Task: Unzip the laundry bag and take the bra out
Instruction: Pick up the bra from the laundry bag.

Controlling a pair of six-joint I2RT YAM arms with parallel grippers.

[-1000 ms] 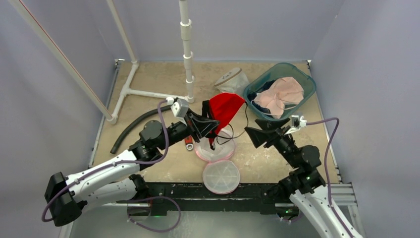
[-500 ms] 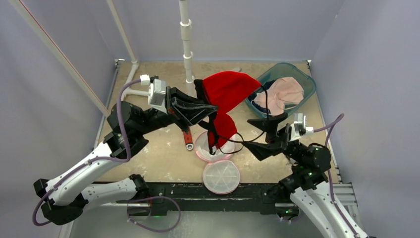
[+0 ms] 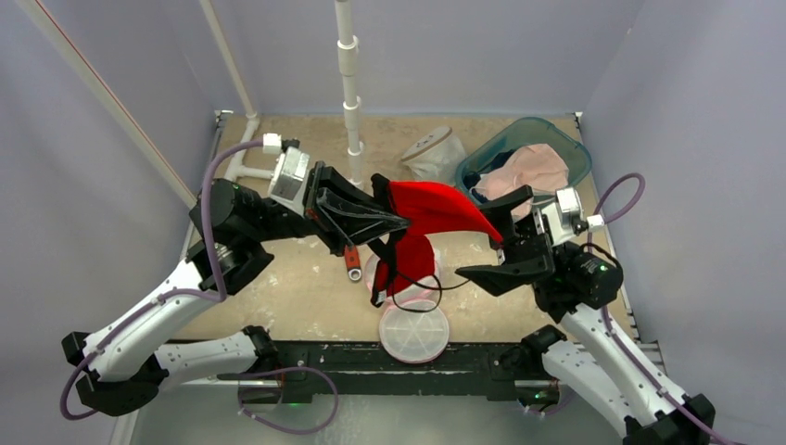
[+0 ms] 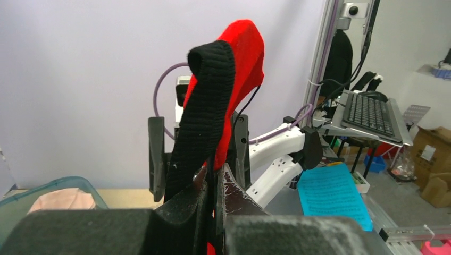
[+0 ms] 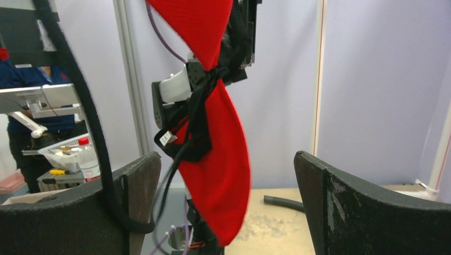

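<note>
Red bra (image 3: 431,206) clenched in left gripper (image 3: 397,222), held high, likely to clear laundry bag (image 3: 414,331) below; right gripper (image 3: 496,239) released, jaws spread beside it.

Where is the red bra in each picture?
Top view: the red bra hangs mid-picture, above the tan table.
Left wrist view: bra at top centre, above the jaws; table low left.
Right wrist view: bra left of centre, between open jaws; table below.
Shared landmark: the table.

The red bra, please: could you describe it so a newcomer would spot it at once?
Above the table, between the arms, the red bra hangs from the left gripper, black straps dangling. It is the only red cloth; the teal bin holds pink laundry.
</note>
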